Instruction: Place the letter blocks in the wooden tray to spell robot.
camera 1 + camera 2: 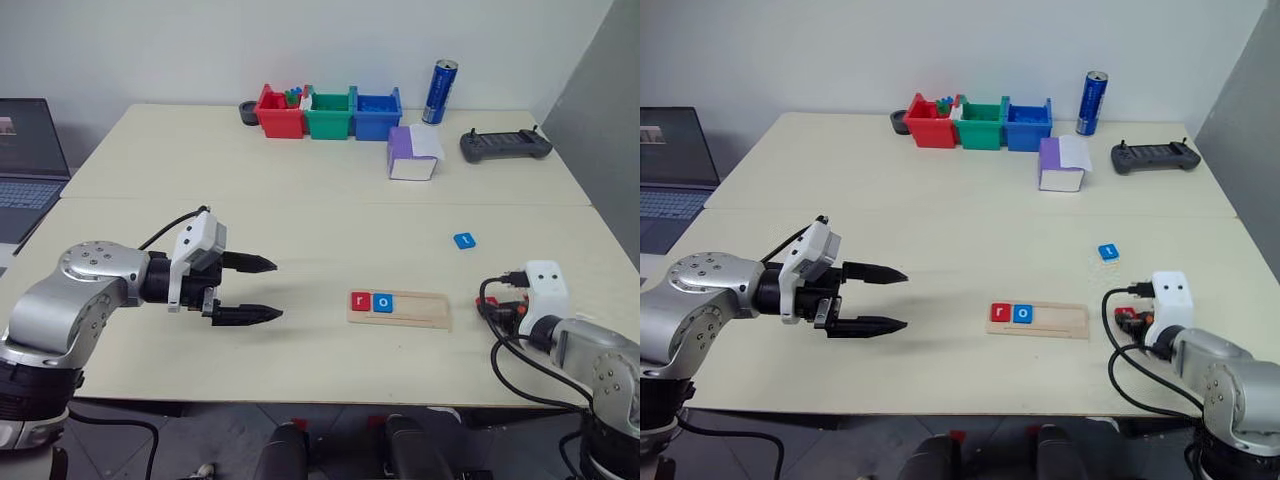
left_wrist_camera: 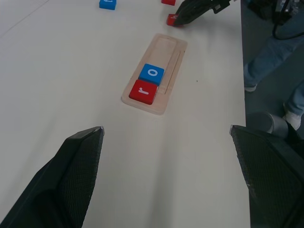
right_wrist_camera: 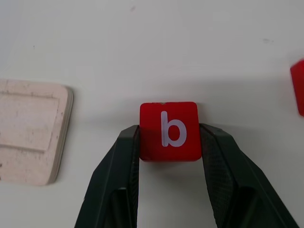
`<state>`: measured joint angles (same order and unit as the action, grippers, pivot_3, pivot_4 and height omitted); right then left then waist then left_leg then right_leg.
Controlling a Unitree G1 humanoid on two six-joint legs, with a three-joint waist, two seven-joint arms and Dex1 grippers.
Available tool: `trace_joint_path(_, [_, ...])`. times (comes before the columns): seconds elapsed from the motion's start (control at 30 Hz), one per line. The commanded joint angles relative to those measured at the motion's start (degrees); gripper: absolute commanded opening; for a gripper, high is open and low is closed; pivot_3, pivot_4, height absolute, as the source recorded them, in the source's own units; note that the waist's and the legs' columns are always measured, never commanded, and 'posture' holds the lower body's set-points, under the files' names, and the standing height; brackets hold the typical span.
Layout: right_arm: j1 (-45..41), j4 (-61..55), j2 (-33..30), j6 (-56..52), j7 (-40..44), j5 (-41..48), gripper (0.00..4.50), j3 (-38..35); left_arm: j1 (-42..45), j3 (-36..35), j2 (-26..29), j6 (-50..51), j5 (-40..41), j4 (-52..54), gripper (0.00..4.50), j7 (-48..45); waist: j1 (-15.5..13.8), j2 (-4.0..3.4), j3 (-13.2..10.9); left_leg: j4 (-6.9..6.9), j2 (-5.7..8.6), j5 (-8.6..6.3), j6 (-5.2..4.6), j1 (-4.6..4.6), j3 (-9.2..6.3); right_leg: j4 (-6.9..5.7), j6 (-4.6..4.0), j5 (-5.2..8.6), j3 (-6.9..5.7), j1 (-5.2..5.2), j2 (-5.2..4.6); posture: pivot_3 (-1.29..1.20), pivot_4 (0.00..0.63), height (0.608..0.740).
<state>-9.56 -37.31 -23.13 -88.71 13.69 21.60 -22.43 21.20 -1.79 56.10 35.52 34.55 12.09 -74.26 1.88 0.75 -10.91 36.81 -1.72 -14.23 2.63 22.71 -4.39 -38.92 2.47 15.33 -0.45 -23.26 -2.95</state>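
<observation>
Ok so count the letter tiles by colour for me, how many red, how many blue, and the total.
Red: 3, namely the r tile in the wooden tray, the b tile between the fingers of the right gripper, and a third red tile lying near it.
Blue: 2, namely the o tile in the tray and the t tile loose on the table.
Total: 5

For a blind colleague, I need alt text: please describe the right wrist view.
The right gripper holds a red block with a white letter b between its two black jaws, over a pale table. The end of the wooden tray lies beside it, and the edge of another red block shows on the other side.
</observation>
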Motion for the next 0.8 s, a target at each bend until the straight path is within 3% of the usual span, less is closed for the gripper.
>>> trace_joint_path(0.03, [0.45, 0.48, 0.5, 0.55, 0.03, -0.13, 1.46, 0.85, 1.44, -0.1, -0.12, -1.1, -0.51, -0.21, 4.5, -0.61, 0.0, 0.01, 0.0, 0.0, 0.0, 0.0, 0.0, -0.01, 0.0, 0.0, 0.0, 0.0, -0.01, 0.0, 0.0, 0.0, 0.15, 0.74])
trace_joint_path(0.2, [0.31, 2.24, 0.22, 2.45, -0.11, -0.57, 1.46, 3.14, 1.27, -0.43, -0.08, -1.16, -0.79, -0.17, 4.5, -0.55, 0.27, 0.18, 0.11, 0.0, -0.05, 0.0, 0.0, -0.06, 0.0, -0.02, 0.01, 0.0, 0.0, 0.01, 0.05, 0.0, 0.15, 0.74])
trace_joint_path(0.5, [-2.64, 1.88, -5.94, 0.45, 5.73, 3.26, 4.47, 4.11, 0.04, -1.48, 0.43, -1.38, -0.77, 0.24, 4.5, 0.02, 0.26, 0.21, 0.12, 0.02, -0.06, 0.0, 0.0, -0.07, -0.01, -0.03, 0.06, -0.02, 0.01, 0.05, 0.05, 0.0, 0.15, 0.74])
trace_joint_path(0.67, [-4.24, 4.53, -21.98, 2.34, 16.28, 8.04, 4.47, 1.87, -0.14, -1.92, 0.62, -1.13, -0.67, 0.59, 4.5, 0.5, -0.07, 0.12, 0.06, -0.02, -0.05, -0.01, -0.01, 0.02, -0.01, 0.04, 0.02, 0.01, -0.03, -0.01, 0.03, 0.0, 0.15, 0.74])
trace_joint_path(0.8, [1.24, 13.13, -33.36, 26.79, 32.4, 5.53, 4.47, 4.5, -0.32, -2.31, 0.67, -0.3, -0.13, 1.91, 4.5, 1.45, -0.08, 0.15, 0.05, -0.06, -0.04, -0.02, -0.03, 0.03, -0.01, 0.13, 0.01, 0.02, -0.06, -0.01, 0.03, 0.0, 0.15, 0.74])
